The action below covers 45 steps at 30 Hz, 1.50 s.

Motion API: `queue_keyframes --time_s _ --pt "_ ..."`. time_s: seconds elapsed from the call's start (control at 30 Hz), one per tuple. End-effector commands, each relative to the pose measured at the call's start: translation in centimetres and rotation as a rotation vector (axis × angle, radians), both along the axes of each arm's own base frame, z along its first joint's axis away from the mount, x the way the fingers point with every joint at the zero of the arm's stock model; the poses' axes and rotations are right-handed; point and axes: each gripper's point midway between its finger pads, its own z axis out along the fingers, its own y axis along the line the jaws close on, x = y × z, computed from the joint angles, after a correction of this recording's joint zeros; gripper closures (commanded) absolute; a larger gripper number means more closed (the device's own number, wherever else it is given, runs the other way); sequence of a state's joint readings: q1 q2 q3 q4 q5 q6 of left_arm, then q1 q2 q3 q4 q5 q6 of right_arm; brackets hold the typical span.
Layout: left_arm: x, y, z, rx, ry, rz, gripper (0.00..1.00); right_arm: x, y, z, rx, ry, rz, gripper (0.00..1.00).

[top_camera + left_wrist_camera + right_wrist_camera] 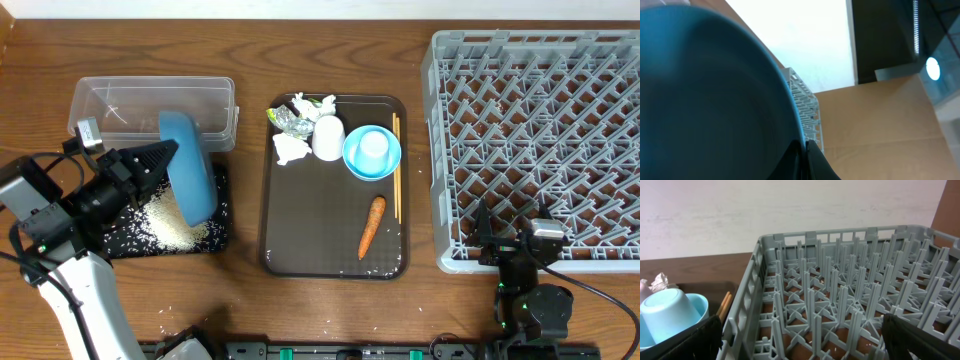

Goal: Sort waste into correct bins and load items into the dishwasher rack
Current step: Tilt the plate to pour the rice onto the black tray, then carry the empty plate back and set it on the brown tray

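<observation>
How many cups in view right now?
2. A white cup on the brown tray, left of the light-blue bowl; a light-blue cup upside down inside that bowl. The blue dish held by the left gripper could hide more.

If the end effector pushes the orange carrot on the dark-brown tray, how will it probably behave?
The tapered orange carrot looks stiff, so it should probably shift as one piece. Being round and narrower at one end, it may roll in a curve on the dark-brown rectangular tray.
</observation>
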<state>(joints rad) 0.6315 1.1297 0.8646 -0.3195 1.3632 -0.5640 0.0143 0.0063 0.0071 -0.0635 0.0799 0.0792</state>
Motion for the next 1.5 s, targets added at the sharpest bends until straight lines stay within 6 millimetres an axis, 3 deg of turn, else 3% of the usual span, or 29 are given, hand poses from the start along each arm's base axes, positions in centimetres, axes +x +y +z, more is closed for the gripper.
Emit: queue_keyframes --time_s 0.0,0.2,0.37,0.6,0.83,1.13,1.37,1.47 --pt "-0.5 -1.0 1.6 0.037 -0.053 -0.029 0.94 0.0 -0.5 -0.2 -0.003 0.005 -0.024 0.01" --pt "-1.4 -4.5 2.4 0.175 -0.129 -0.084 0.94 0.0 -0.5 -0.2 -0.003 0.006 -0.024 0.01" --pt "-2.4 -9.5 2.0 0.258 -0.127 -0.181 0.94 0.0 -0.5 -0.2 -0.003 0.006 -0.024 0.01" --pt "-3.8 -15.3 -3.6 0.505 0.008 -0.294 0.94 0.0 -0.5 -0.2 -0.003 0.006 -0.024 0.01" --pt "-4.6 -21.3 -7.6 0.716 -0.013 -0.445 0.94 0.0 -0.5 -0.2 -0.003 0.006 -0.024 0.01" --pt "-3.8 -25.0 -13.8 0.852 0.058 -0.529 0.94 0.0 -0.5 -0.2 -0.003 0.006 -0.024 0.01" --pt "-3.5 -25.4 -16.7 0.874 0.126 -0.561 0.93 0.0 -0.5 -0.2 -0.003 0.006 -0.024 0.01" --pt "-3.8 -25.7 -16.8 0.857 0.13 -0.58 0.76 0.0 -0.5 -0.2 -0.003 0.006 -0.024 0.01"
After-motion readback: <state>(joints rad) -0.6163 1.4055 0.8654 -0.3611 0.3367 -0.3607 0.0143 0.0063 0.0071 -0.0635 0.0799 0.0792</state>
